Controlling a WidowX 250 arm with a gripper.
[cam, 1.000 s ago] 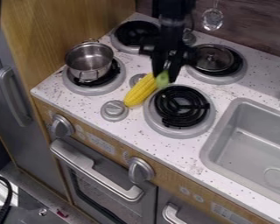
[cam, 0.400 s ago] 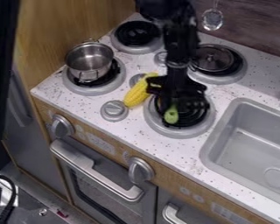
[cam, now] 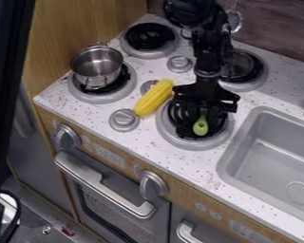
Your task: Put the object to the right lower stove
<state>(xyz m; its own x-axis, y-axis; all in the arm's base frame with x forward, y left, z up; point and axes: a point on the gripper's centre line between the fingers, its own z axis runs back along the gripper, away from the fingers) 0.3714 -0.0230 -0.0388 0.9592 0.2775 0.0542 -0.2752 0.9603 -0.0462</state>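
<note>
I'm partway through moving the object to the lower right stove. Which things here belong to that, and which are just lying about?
Part of the job:
- green object, over the lower right burner
- gripper, at the green object

Just lying about:
- yellow corn, beside that burner
- metal pot, on the lower left burner
- lid, on the upper right burner

Steel pot (cam: pixel 97 70), upright, standing on the burner (cam: pixel 106 98) at the counter's left edge. Second burner (cam: pixel 147 38) sited at the rear left corner. Yellow corn cob (cam: pixel 154 98) lying aslant on the counter, its lower end just beside a round grey knob (cam: pixel 124 120) near the front edge. Round lid (cam: pixel 242 63), partly hidden, at the rear edge. Grey sink (cam: pixel 225 160) set into the counter's right part.
</note>
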